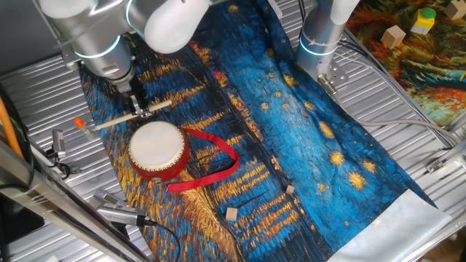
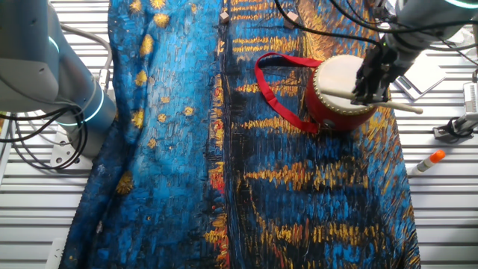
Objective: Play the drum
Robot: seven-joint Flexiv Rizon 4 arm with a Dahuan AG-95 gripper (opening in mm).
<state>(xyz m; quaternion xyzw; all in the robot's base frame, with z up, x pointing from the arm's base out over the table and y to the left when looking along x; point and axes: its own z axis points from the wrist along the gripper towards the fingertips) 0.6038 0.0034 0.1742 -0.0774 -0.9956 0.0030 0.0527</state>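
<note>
The drum (image 1: 156, 148) (image 2: 340, 81) sits on the blue painted cloth, cream skin up, red side, with its red ribbon strap (image 1: 211, 164) (image 2: 278, 86) looped out beside it. My gripper (image 1: 138, 106) (image 2: 370, 93) is shut on a thin pale wooden stick (image 1: 116, 120) (image 2: 399, 106), held roughly level. In one fixed view the stick lies just behind the drum's far rim; in the other fixed view its inner end reaches over the skin. I cannot tell whether the stick touches the skin.
Two small wooden blocks (image 1: 231, 213) (image 1: 290, 190) lie on the cloth (image 1: 313, 138) in front of the drum. An orange-tipped marker (image 1: 80, 124) (image 2: 427, 161) rests on the metal table. A second arm's base (image 1: 320, 36) (image 2: 75, 90) stands at the cloth's edge. Coloured blocks (image 1: 408, 28) lie at the far corner.
</note>
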